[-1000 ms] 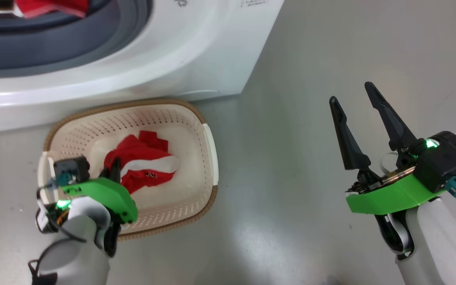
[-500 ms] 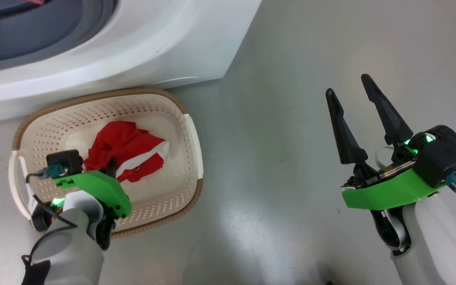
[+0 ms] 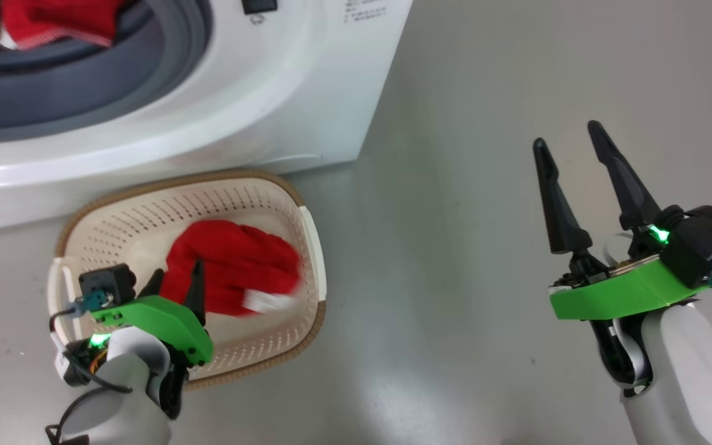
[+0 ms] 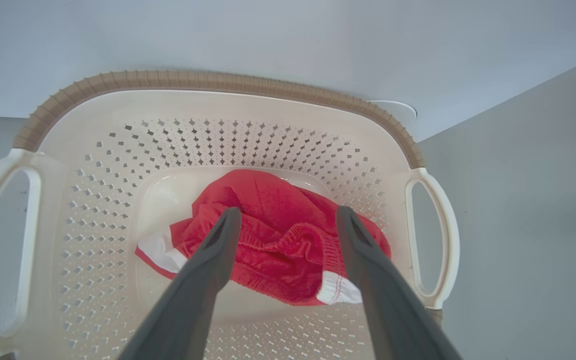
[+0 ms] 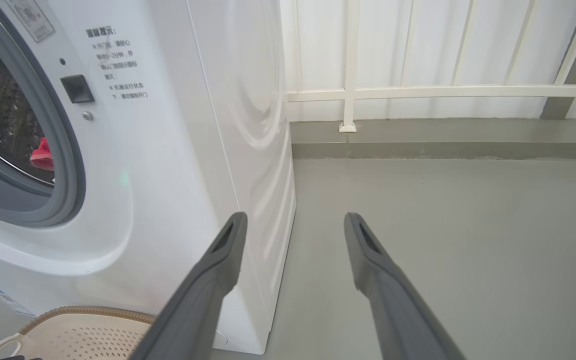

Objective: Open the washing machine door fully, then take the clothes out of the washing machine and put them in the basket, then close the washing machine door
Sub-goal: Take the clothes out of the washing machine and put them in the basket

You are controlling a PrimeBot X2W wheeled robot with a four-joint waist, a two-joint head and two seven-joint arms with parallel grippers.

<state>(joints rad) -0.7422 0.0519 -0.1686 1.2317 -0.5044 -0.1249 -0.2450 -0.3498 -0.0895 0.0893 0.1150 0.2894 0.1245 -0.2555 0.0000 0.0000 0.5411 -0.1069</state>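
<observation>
- The left gripper (image 4: 288,214) has been pinching the red garment (image 3: 232,266) over the basket (image 3: 177,185); now its jaws are standing wide apart and gripping nothing, and the garment is dropping free, blurred in the head view. The camera itself has also been shifting.
- The garment is lying below and between the left jaws, on the basket's bottom, apparently clear of both fingers.
- The right gripper (image 3: 566,136) is hanging fully spread and empty over bare floor (image 3: 455,278), with the washing machine (image 3: 269,93) off to the left of its jaws.
- Doing the release well probably means lifting the left jaws straight up, keeping them spread so that no fold is snagging on a fingertip, and only then swinging toward the drum (image 5: 3,115) beyond the fingertips.
- Counting: one basket with two side handles, one washing machine, two grippers, one red bundle in the basket, and a second red piece (image 3: 53,21) waiting in the drum; whether more are hiding behind it I cannot tell.
</observation>
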